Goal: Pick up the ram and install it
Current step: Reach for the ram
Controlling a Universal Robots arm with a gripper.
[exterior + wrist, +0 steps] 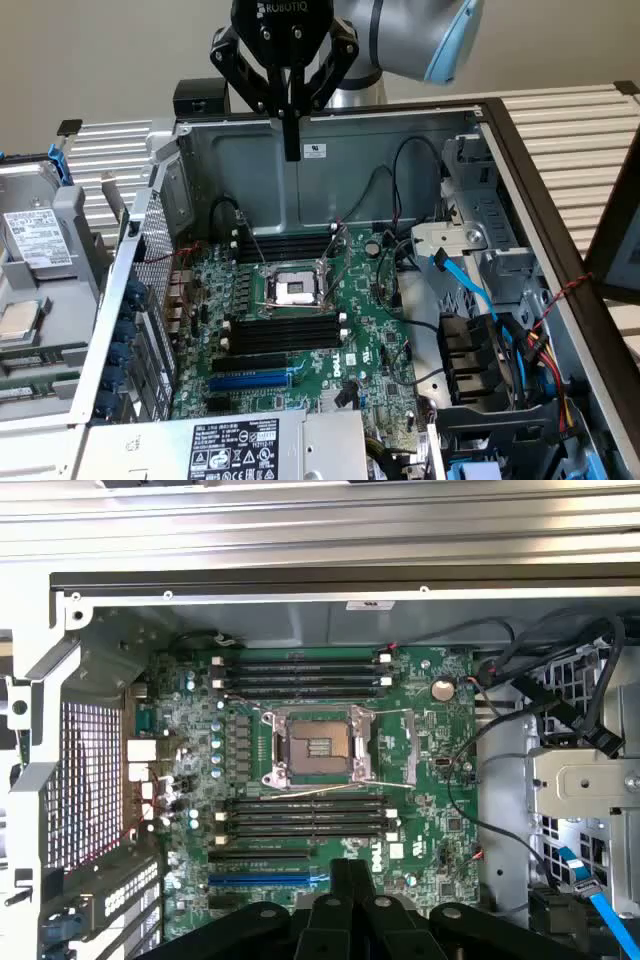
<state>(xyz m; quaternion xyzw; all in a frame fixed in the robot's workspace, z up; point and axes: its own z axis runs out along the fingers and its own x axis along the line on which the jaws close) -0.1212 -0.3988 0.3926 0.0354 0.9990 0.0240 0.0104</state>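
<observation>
ROBOTIQ hand (pixel 291 152), closed, above green motherboard (pixel 372 325)

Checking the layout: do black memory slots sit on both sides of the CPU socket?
Yes, black memory slots run along two opposite sides of the CPU socket.

Even indoor light — soft shadows, little glare.

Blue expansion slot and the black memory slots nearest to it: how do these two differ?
Colour: the blue expansion slot is bright blue, the black memory slots are black.
Length: the blue expansion slot is shorter than the black memory slots.
Ends: the black memory slots carry white latches at both ends; the blue expansion slot shows none.
Both run parallel on the green motherboard and look empty.
</observation>
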